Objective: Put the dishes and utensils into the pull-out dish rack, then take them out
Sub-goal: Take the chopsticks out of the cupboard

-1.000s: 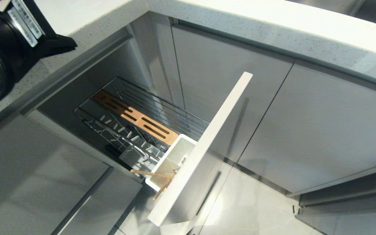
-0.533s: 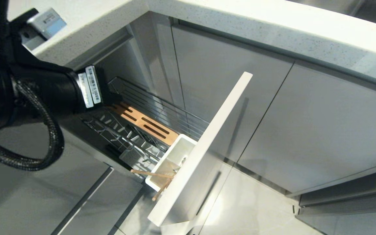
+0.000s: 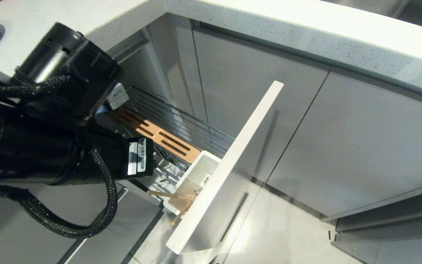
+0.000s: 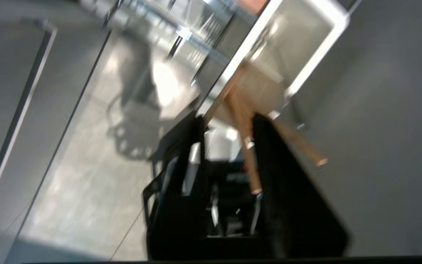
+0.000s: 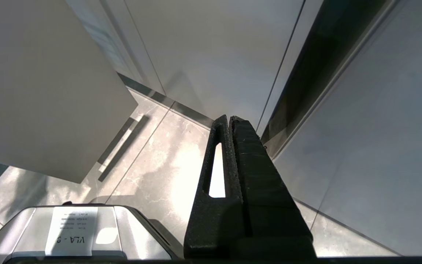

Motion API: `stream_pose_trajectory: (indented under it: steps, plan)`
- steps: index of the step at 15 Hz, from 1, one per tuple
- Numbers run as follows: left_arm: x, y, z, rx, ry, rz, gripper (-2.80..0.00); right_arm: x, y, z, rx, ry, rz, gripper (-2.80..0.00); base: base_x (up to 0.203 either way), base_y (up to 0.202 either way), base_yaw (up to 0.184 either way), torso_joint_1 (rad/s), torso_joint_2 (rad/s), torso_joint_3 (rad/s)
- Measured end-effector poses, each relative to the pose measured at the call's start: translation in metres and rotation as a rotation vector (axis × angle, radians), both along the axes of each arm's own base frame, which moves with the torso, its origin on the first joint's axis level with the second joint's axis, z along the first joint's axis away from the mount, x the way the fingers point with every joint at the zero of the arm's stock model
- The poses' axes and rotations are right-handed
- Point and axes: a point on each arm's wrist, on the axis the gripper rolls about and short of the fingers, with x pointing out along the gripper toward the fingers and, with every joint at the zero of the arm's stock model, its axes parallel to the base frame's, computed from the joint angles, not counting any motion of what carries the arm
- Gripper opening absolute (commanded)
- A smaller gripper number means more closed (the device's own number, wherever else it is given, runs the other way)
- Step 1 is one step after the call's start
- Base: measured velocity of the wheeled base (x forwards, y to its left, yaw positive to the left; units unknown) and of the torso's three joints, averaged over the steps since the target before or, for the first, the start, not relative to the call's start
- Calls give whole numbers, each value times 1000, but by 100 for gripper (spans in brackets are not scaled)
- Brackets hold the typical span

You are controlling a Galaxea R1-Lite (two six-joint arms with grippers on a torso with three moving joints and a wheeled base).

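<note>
The narrow chrome wire pull-out dish rack (image 3: 181, 128) stands pulled out. Its white plastic utensil cup (image 3: 196, 179), just behind the tall pale front panel (image 3: 233, 165), holds the thin light-wood chopsticks (image 3: 174, 203). The left gripper (image 4: 227, 121), fingers parted, straddles one chopstick's end without clamping it. The right gripper (image 5: 229, 123) hangs clenched and empty near the floor.

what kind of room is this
Most likely a home kitchen: a speckled countertop over grey cabinet fronts, with a pull-out dish rack holding chopsticks in its utensil cup.
</note>
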Motion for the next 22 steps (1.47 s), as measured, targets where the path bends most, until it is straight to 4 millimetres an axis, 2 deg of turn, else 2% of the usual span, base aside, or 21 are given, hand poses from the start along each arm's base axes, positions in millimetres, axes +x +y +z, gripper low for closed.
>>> stream_pose_trajectory:
  steps: [4, 11, 14, 17, 22]
  plan:
    - [2, -3, -12, 12, 79, 50, 0, 0, 0, 0, 0, 0, 0, -280, 0, 0, 0, 0, 0, 0]
    - [6, -7, -41, -160, 233, 218, 0, 0, 0, 0, 0, 0, 0, -280, 0, 0, 0, 0, 0, 0]
    - [9, -5, -56, -200, 223, 253, 0, 0, 0, 0, -1, 0, 0, -280, 0, 0, 0, 0, 0, 0]
    - [22, 1, -68, -286, 159, 299, 0, 0, 0, 0, 0, 0, 0, -280, 0, 0, 0, 0, 0, 0]
    - [27, 6, -69, -349, 114, 314, 0, 0, 0, 0, 0, 0, 0, -280, 0, 0, 0, 0, 0, 0]
